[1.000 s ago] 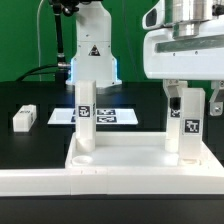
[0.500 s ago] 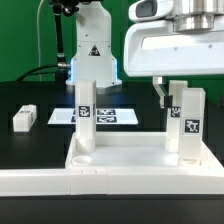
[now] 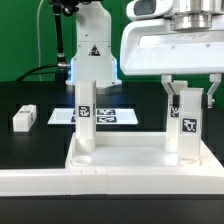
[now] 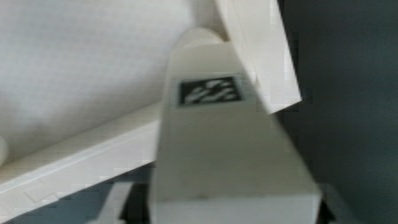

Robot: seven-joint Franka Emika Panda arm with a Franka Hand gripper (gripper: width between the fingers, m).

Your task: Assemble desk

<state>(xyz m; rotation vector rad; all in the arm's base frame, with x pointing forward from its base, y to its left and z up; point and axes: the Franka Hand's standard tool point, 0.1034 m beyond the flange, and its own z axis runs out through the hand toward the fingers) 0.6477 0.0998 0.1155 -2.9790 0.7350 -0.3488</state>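
While the desk top [image 3: 120, 160] lies flat on the black table [image 3: 25, 148], three legs [image 3: 86, 115] stand up in its corners. The gripper [image 3: 190, 97] has a finger on each side of the leg [image 3: 188, 128] on the exterior view's right; I cannot tell if it squeezes.

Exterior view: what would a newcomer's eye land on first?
The big white end effector fills the exterior view's right, fingers flanking the top of an upright tagged leg. That leg and two other legs stand on the desk top; a loose white part lies at the view's left.
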